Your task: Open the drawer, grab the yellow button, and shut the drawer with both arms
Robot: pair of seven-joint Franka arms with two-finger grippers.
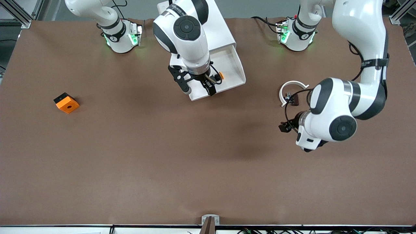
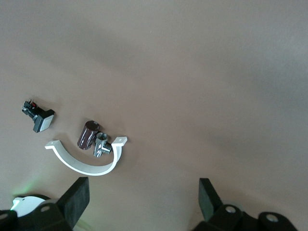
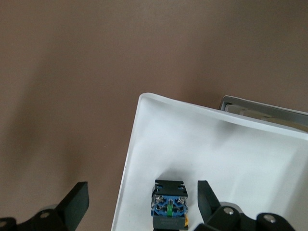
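Observation:
The white drawer (image 1: 239,71) stands pulled open from its white cabinet (image 1: 222,31). The button (image 1: 220,75) lies inside it, orange cap on a black-blue body (image 3: 169,206). My right gripper (image 1: 198,88) hangs open over the drawer's wall (image 3: 137,144). In the right wrist view it (image 3: 142,204) straddles that wall, and the button sits between the fingers without touching them, close to the one over the drawer. My left gripper (image 1: 286,126) is open and empty (image 2: 143,199), over bare table toward the left arm's end.
A white curved clamp (image 1: 291,85) lies beside my left gripper with a dark cylinder (image 2: 88,134) and a metal fitting (image 2: 101,145) inside its arc. A small black clip part (image 2: 38,116) lies beside them. An orange block with a hole (image 1: 66,103) sits toward the right arm's end.

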